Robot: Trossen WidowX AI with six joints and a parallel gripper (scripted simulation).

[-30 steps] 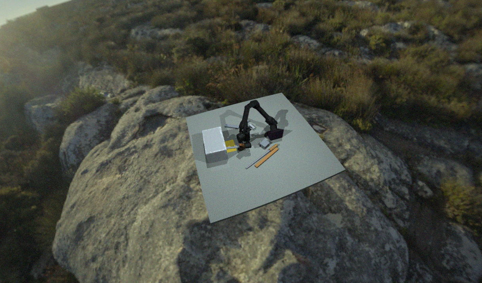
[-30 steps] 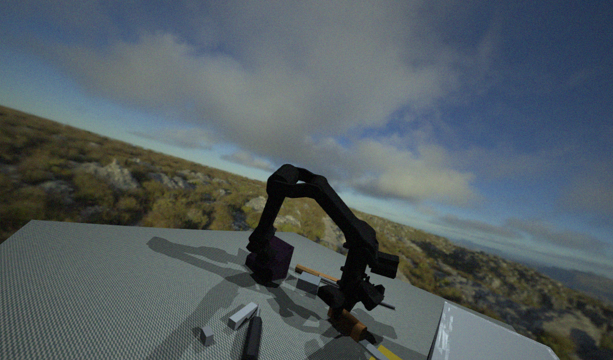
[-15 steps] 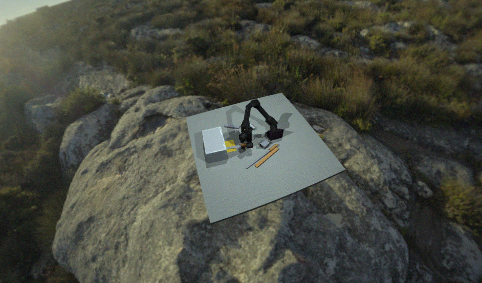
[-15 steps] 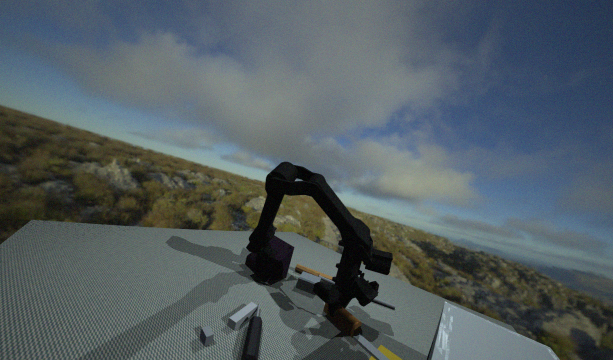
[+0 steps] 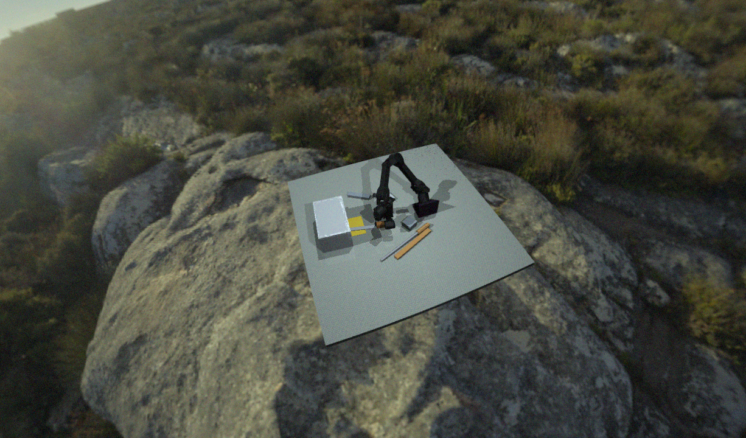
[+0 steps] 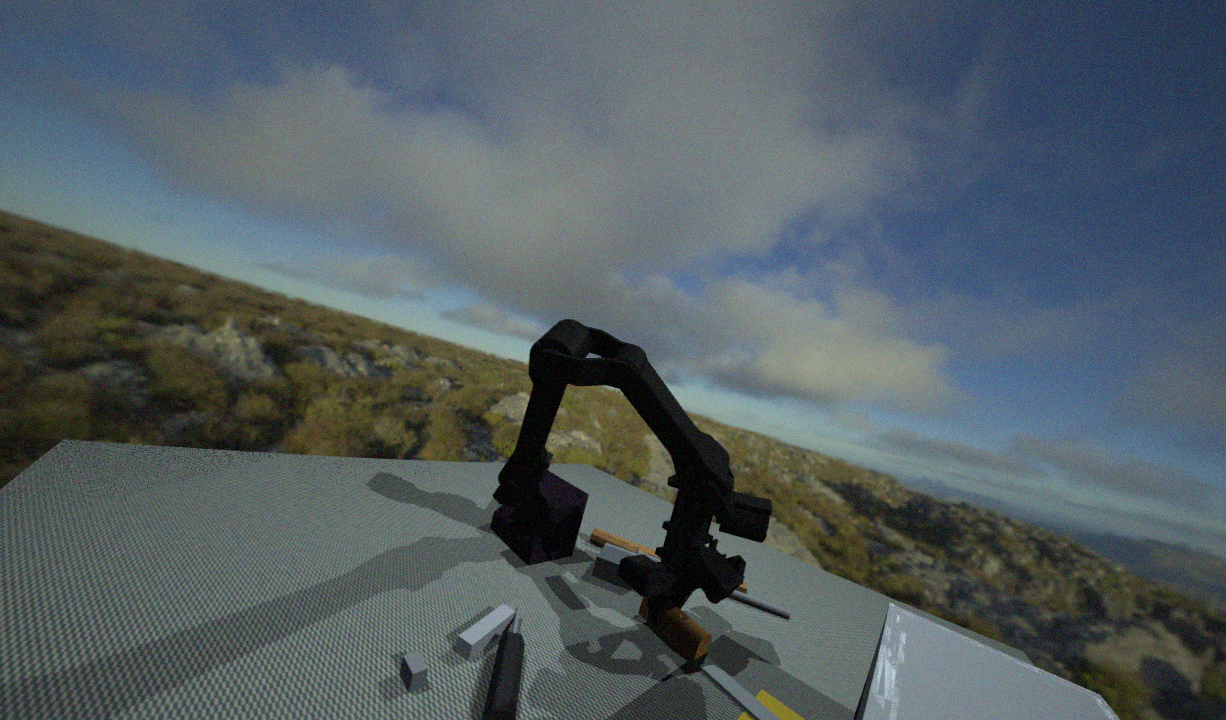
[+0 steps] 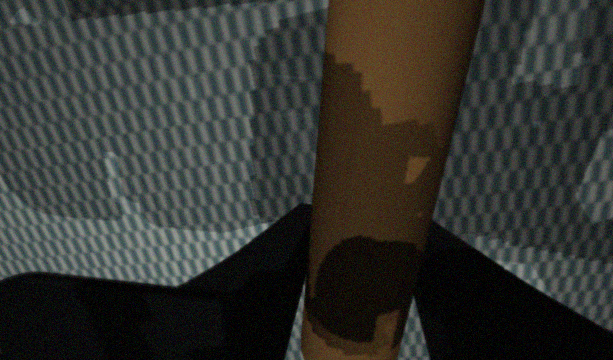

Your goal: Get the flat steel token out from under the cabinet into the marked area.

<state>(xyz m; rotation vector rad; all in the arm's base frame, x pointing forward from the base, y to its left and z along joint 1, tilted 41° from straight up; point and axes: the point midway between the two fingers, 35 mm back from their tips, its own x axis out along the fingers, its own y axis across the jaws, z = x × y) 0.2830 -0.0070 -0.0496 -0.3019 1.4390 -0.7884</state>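
Observation:
My gripper (image 5: 384, 221) (image 6: 657, 601) (image 7: 359, 222) is shut on the orange-brown handle (image 6: 677, 630) (image 7: 386, 100) of a tool, low over the table. Its flat grey metal blade (image 5: 362, 227) (image 6: 733, 689) points to the cabinet (image 5: 331, 216) (image 6: 975, 671), a pale box at the left in the top view, and crosses the yellow marked area (image 5: 356, 221) (image 6: 778, 704) in front of it. The blade's far end is at or near the cabinet's front; whether it is underneath is unclear. I cannot make out the steel token in any view. The wrist view shows only handle, fingers and shadowed table.
An orange bar (image 5: 413, 244), a thin rod (image 5: 400, 246) (image 6: 760, 604) with an orange handle, and a grey block (image 5: 409, 222) (image 6: 610, 565) lie near the arm's base (image 5: 425, 207). A dark-handled tool (image 6: 507, 667), a pale block (image 6: 485, 630) and a small cube (image 6: 413, 669) lie on the other side.

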